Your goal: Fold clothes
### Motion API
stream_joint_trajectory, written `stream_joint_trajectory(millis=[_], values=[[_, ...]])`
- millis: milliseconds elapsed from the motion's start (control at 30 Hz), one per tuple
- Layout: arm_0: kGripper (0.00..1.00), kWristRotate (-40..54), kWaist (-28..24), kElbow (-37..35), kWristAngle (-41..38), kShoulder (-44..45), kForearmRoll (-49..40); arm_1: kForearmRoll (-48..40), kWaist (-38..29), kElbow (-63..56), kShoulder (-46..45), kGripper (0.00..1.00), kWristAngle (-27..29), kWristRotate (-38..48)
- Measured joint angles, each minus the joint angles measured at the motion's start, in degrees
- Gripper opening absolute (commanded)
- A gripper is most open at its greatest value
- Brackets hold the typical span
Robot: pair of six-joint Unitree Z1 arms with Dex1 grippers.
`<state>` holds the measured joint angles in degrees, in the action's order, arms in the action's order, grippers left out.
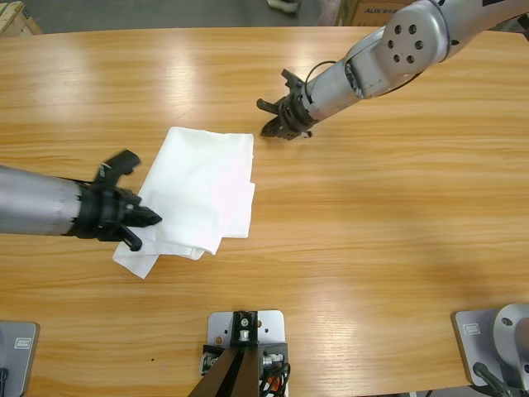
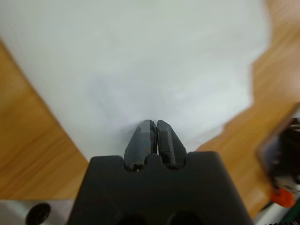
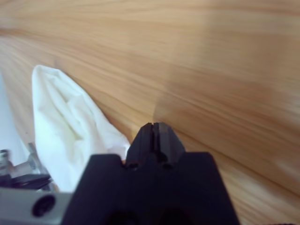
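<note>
Resting folded on the table [image 1: 372,248], T-shirt [image 1: 202,186] runs long axis near-to-far, tilted. My left gripper [image 1: 140,219] pinched shut over its near-left edge; right gripper [image 1: 281,124] closed, empty, just beside far corner.

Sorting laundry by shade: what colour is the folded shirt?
Plain white folded cotton T-shirt, no pattern showing; clearest in the high view.

Only one piece of lettering can be read: "AUX" is printed in dark letters on the brown cardboard box [image 1: 382,11] seen at the top edge of the high view, beyond the long wooden table [image 1: 397,248]. The characters following it cannot be made out. No readable text is shown in either wrist view.
</note>
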<state>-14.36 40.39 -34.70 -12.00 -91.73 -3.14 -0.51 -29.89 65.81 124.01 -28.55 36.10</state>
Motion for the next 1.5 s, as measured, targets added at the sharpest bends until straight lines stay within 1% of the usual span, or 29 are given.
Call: stream_joint_trajectory(millis=[67,133,233,300,333,433,533,600,733,800,933,1267,1367,1500], values=[[0.991,3.19,0.10,-1.15,-0.40,5.45,-1.44,0.03,0.05,-0.80,-4.42,1.000,1.13,-1.26],[0.991,10.31,0.29,-4.43,-1.14,9.91,-4.39,0.63,0.11,-1.69,-10.33,1.000,1.45,-2.41],[0.997,25.12,0.48,-12.66,-2.99,11.88,-13.85,4.04,0.11,-2.80,-19.51,1.000,1.76,-3.74],[0.996,32.56,0.57,-18.03,-3.63,11.48,-21.31,9.12,0.05,-3.04,-24.45,1.000,4.27,-4.49],[0.998,35.76,0.61,-20.65,-3.76,10.61,-24.91,12.26,-0.09,-3.10,-26.45,1.000,6.32,-4.82],[1.000,43.62,0.65,-26.87,-3.56,5.42,-34.51,22.07,-1.38,-3.27,-30.44,1.000,14.97,-5.40],[1.000,49.07,0.66,-31.30,-1.90,-0.62,-39.39,28.76,-3.36,-3.44,-32.49,1.000,21.86,-5.99],[1.000,52.81,0.68,-33.31,-0.54,-4.63,-40.66,30.93,-3.81,-4.02,-33.79,1.000,23.77,-6.12],[1.000,60.63,1.28,-38.44,1.63,-12.55,-42.16,33.23,-4.16,-4.79,-35.03,1.000,24.42,-6.16],[1.000,62.85,1.81,-40.30,3.55,-15.70,-42.98,33.85,-4.22,-4.87,-35.61,1.000,24.43,-6.16],[1.000,64.89,2.01,-41.46,5.99,-19.76,-43.42,34.30,-4.24,-4.90,-35.97,1.000,24.43,-6.16],[1.000,66.40,2.02,-43.62,6.68,-26.68,-43.48,34.32,-4.25,-4.90,-35.97,1.000,25.07,-6.16],[1.000,62.07,1.55,-47.19,7.73,-28.81,-43.66,34.33,-4.25,-4.90,-35.97,1.000,25.14,-6.16],[1.000,56.44,-1.37,-54.27,8.63,-32.46,-44.15,34.33,-4.25,-4.90,-35.97,1.000,25.29,-6.16]])
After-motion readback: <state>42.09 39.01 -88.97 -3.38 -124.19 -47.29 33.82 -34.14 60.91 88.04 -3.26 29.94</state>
